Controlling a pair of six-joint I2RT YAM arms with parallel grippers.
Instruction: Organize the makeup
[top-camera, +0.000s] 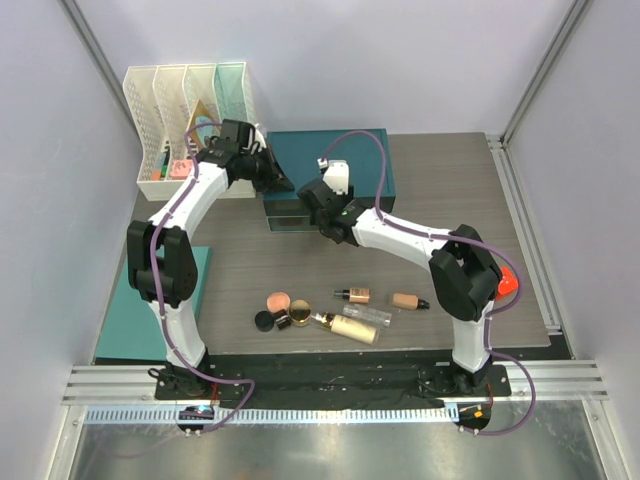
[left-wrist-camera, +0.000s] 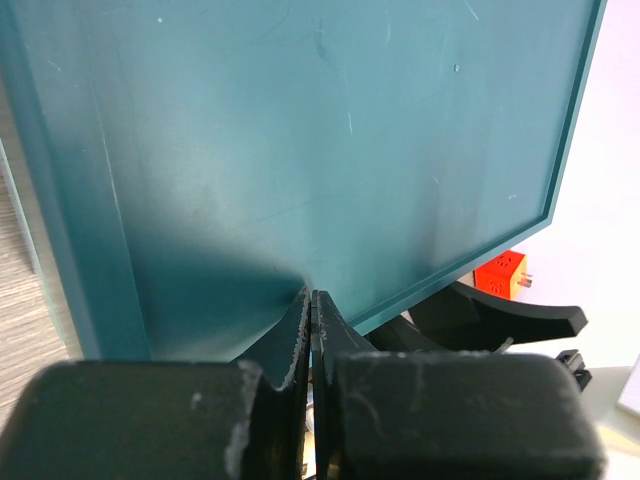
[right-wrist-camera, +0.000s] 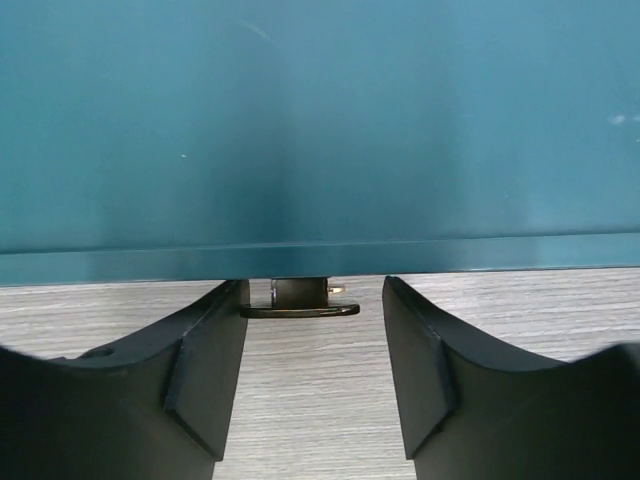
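Observation:
The makeup lies loose on the table's near middle: a round pink blush compact (top-camera: 279, 300), a small black jar (top-camera: 264, 320), a gold-rimmed compact (top-camera: 299, 310), and beige foundation bottles (top-camera: 352, 294) (top-camera: 405, 301) (top-camera: 356, 329). A teal drawer box (top-camera: 335, 170) stands behind them. My left gripper (top-camera: 272, 172) (left-wrist-camera: 312, 300) is shut and empty, its tips against the box's top (left-wrist-camera: 300, 130) at its left end. My right gripper (top-camera: 322, 207) (right-wrist-camera: 315, 290) is open at the box's front (right-wrist-camera: 320, 130), its jaws either side of a small black drawer handle (right-wrist-camera: 298, 305) without touching it.
White file racks (top-camera: 185, 110) with colourful items stand at the back left. A teal mat (top-camera: 135, 310) lies at the left edge. A red cube (left-wrist-camera: 500, 272) sits at the right, partly hidden behind my right arm in the top view (top-camera: 508, 283).

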